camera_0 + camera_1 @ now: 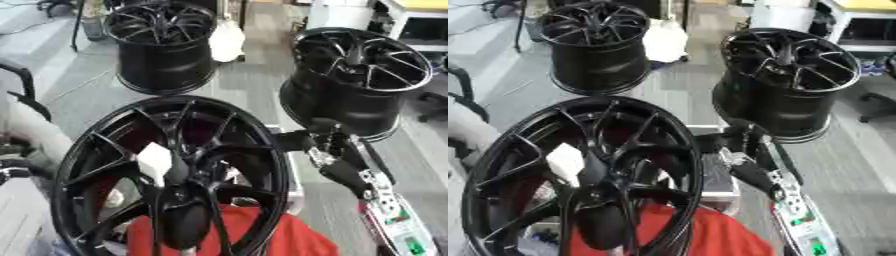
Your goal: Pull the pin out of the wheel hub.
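In the left eye view the big black wheel (171, 175) stands tilted in the foreground over something red (262, 232). A white block-shaped piece (155, 161) sits at its centre, on the hub; I take this for the pin, though its shape is hard to make out. The right hand (325, 142) hangs just beside the wheel's right rim, apart from the white piece, with the forearm running down toward the lower right corner. Its fingers look dark and bunched against the rim; whether they are curled or straight I cannot tell, and nothing shows in them. The left hand is not visible.

The main risk, as I judge it, is that the hand must cross the spokes to reach the hub: a finger could catch on a spoke and tip the leaning wheel.

In the right eye view the same hand (741, 137) sits between the front wheel's rim and a second wheel (785, 82) standing behind on the floor, so a wide swing could knock that one. A third wheel (597, 47) stands well apart at upper left.
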Robot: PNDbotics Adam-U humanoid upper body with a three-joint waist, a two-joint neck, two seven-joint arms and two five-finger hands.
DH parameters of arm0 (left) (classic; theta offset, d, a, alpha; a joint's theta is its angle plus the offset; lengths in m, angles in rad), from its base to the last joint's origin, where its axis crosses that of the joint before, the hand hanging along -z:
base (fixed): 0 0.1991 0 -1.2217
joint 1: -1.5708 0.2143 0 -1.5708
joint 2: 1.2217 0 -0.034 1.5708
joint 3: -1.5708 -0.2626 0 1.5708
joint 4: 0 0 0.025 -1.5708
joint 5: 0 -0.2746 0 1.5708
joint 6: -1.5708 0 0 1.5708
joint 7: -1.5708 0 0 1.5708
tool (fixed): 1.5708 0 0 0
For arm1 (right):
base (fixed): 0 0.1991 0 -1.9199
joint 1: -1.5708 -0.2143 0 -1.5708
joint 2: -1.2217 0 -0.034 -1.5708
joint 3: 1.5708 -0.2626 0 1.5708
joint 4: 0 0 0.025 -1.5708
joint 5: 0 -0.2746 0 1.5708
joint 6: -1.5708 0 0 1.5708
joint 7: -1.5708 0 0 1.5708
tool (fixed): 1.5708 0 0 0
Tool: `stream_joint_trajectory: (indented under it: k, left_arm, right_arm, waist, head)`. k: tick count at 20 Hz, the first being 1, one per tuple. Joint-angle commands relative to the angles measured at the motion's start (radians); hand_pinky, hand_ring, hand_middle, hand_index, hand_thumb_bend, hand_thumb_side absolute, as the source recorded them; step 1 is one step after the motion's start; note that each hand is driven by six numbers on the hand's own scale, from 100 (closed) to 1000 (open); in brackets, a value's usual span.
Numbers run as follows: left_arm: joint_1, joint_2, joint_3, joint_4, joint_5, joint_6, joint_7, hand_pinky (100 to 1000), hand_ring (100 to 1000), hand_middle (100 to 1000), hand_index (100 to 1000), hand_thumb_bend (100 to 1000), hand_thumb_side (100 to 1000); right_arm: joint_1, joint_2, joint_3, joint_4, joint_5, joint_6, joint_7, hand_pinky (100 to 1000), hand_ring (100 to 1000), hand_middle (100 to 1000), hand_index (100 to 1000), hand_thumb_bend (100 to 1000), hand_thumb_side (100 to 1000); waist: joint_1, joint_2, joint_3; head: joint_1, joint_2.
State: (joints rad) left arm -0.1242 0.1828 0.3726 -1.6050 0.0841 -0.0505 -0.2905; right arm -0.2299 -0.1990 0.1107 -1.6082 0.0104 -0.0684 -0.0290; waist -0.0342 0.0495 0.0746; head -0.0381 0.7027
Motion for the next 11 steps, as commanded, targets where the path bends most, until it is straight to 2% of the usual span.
stream_joint_trajectory:
  k: [1,11]
  left_arm:
    - [-0.007,0.009,-0.004,-0.032,-0.005,0.001,-0.006,578,602,656,809,100,824]
    - [-0.005,0.006,-0.002,-0.044,-0.002,0.004,-0.006,579,603,656,814,100,822]
  right_arm:
    - [-0.030,-0.036,-0.012,-0.046,0.011,0.003,0.010,663,669,709,803,244,200]
    - [-0.044,-0.050,-0.021,-0.082,0.031,0.007,0.022,730,734,734,797,286,218]
  waist:
    - [0.001,-0.008,0.001]
    - [-0.001,-0.009,0.002]
  head:
    - [-0.002,-0.001]
    - [-0.004,-0.005]
